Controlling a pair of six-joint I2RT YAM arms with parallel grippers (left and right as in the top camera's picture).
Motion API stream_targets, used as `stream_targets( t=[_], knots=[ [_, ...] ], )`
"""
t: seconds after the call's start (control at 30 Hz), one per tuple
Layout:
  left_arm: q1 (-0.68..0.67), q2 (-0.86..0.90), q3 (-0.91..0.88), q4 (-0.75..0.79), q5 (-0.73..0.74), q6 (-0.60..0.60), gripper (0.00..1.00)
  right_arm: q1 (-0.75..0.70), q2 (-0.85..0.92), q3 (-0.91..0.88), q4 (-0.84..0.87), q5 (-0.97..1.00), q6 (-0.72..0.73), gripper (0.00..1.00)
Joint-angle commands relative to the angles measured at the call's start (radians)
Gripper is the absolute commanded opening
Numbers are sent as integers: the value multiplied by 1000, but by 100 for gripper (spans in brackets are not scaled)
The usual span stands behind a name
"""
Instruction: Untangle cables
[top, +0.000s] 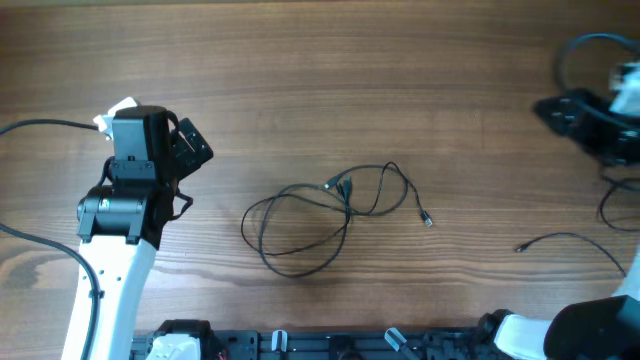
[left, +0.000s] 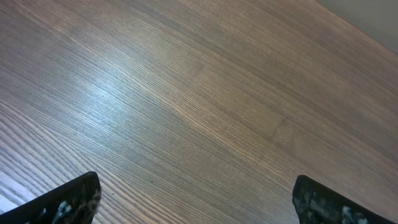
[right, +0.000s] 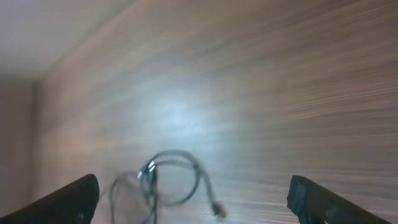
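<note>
- Wood-grain table fills every view.
- Left gripper hangs over bare wood at the table's left, jaws spread wide, released.
- Right gripper sits at the far right, jaws equally spread, grasping nothing.
- Tangled cables lie mid-table in loose loops, between the 2 arms.
- 1 separate strand lies near the right edge.

The counter is brown wood with fine straight grain, smooth and satin: a pale glare patch sits toward nine o'clock in the left wrist view. The cables are thin, black and smooth-jacketed, probably plastic, with small plugs that glint like metal. The fingers of the left tool are matt black with paler flecks. Those of the right tool look matt black too. The left arm's shell, at seven o'clock overhead, is smooth white plastic.
</note>
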Motion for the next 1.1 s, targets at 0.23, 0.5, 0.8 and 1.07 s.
stream_targets(
  t=[0.23, 0.5, 0.8, 1.07],
  knots=[
    [5, -11, 6, 2, 8, 12, 100, 431, 13, -174, 83, -29, -31, 100],
    [5, -11, 6, 2, 8, 12, 100, 818, 14, -410, 348, -97, -27, 100],
    [5, -11, 6, 2, 8, 12, 100, 1149, 15, -504, 714, -171, 111, 100],
    [5, -11, 6, 2, 8, 12, 100, 1321, 42, -504, 802, 26, 123, 100]
  ],
)
